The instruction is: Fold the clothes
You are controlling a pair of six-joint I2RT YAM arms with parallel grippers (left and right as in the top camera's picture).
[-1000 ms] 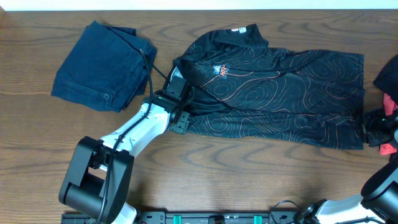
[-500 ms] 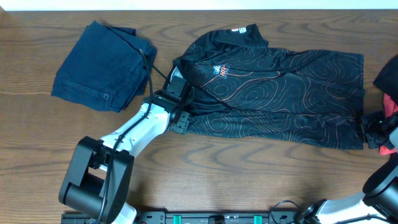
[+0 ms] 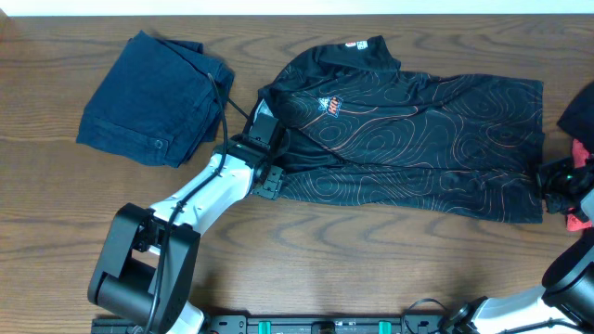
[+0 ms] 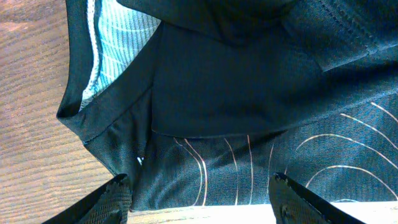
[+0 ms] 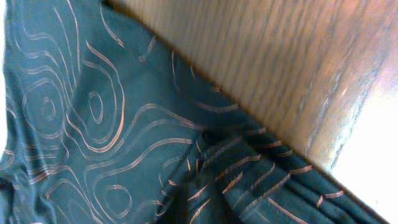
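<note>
The black jersey (image 3: 418,139) with thin orange contour lines lies spread flat across the middle and right of the table, collar at the left end. My left gripper (image 3: 264,158) sits at its left sleeve. In the left wrist view its fingers (image 4: 205,199) are wide open, with the jersey's sleeve fabric (image 4: 236,93) beyond them. My right gripper (image 3: 554,181) is at the jersey's right hem. In the right wrist view the jersey's fabric (image 5: 93,112) bunches into pleats where the jaws (image 5: 199,205) pinch it; the fingers themselves are hidden.
A folded navy denim garment (image 3: 153,97) with a button lies at the far left. A red and pink garment (image 3: 583,156) and a dark item (image 3: 580,111) are at the right edge. Bare wooden table (image 3: 371,260) runs along the front.
My right gripper has shifted slightly toward the far side along the jersey's right hem. The left arm and the jersey's spread have not visibly changed.
</note>
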